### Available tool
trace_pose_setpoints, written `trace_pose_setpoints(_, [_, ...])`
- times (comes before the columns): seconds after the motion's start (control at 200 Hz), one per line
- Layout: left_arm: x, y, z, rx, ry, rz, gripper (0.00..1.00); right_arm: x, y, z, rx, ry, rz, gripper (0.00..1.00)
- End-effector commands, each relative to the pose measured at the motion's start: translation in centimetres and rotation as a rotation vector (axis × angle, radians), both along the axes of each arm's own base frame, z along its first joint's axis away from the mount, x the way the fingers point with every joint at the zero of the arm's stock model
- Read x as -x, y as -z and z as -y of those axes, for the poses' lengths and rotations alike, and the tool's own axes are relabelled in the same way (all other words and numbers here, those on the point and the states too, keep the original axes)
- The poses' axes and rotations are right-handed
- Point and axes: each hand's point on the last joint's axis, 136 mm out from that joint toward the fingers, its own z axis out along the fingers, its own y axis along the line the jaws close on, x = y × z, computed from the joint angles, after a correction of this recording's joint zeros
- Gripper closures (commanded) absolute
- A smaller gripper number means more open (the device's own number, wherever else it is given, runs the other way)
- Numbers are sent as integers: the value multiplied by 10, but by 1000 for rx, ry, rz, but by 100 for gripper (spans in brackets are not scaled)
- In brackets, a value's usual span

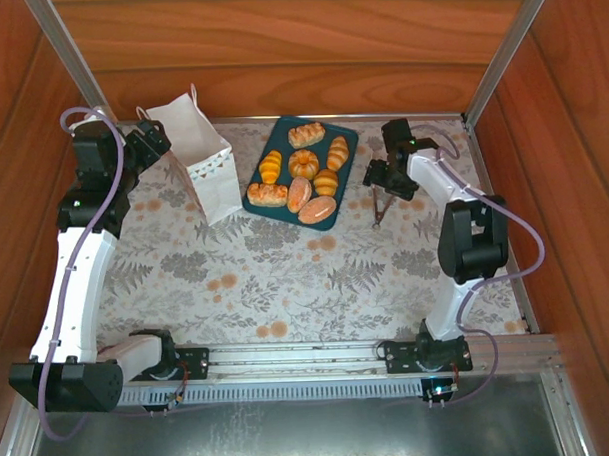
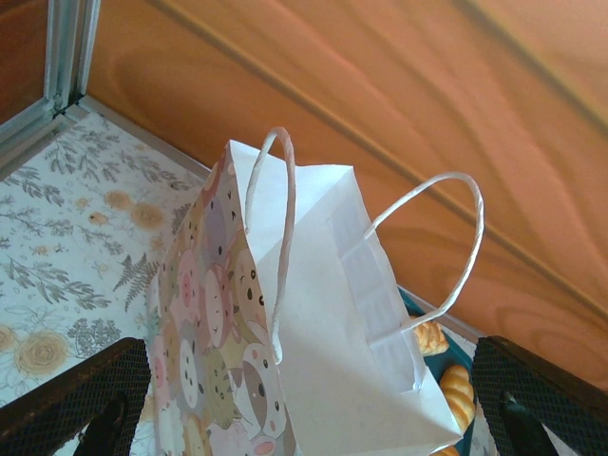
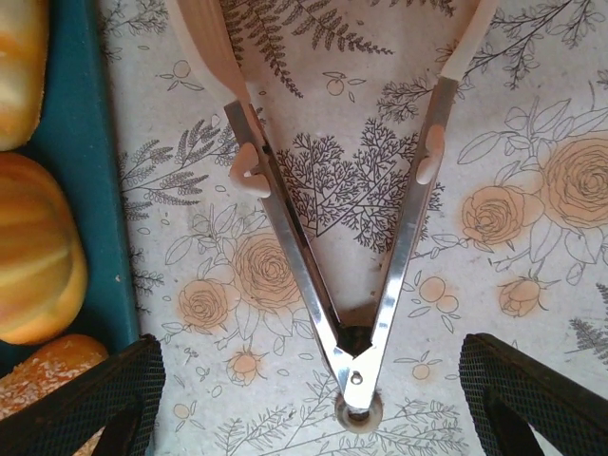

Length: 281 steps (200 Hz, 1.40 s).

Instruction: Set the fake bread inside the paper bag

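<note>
Our left gripper (image 2: 312, 399) gapes empty at the white paper gift bag (image 1: 207, 166) near the tabletop's (image 1: 287, 289) far-left corner, our right gripper (image 3: 313, 389) is wide open and empty over steel tongs (image 3: 290, 237) beside the teal tray (image 3: 90, 142) of glossy golden toy breads (image 1: 302, 168), and we fear a clumsy nudge could topple the bag.

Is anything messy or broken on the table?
Nothing looks spilled or broken. All the fake bread sits on the teal tray, the paper bag stands beside it, and the tongs lie open on the table on the tray's other side.
</note>
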Motion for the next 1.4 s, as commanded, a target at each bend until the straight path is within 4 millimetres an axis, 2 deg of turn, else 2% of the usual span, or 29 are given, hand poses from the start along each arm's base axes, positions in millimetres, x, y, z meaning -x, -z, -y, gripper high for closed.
trace_pose_setpoints(0.0, [2,8,2,-16,12,-26,8,7,24,-4,6,-3,-75,12])
trace_pose_setpoints(0.185, [1,6,2,-17,13,-22,7,7,54,1,53,12,-142,11])
trace_pose_setpoints(0.32, [0,5,1,-23,13,-23,7,4,69,8,101,8,-168,11])
trace_pose_setpoints(0.57, [-3,8,2,-22,15,-32,7,-4,79,20,126,-4,-170,12])
trace_pose_setpoints(0.89, [-7,13,4,-10,19,-48,7,-13,86,19,107,-18,-168,16])
trace_pose_setpoints(1.249, [-6,15,4,-3,17,-52,8,-10,93,20,100,-25,-182,26])
trace_pose_setpoints(1.399, [-6,15,4,1,17,-53,7,-7,94,20,96,-33,-186,44])
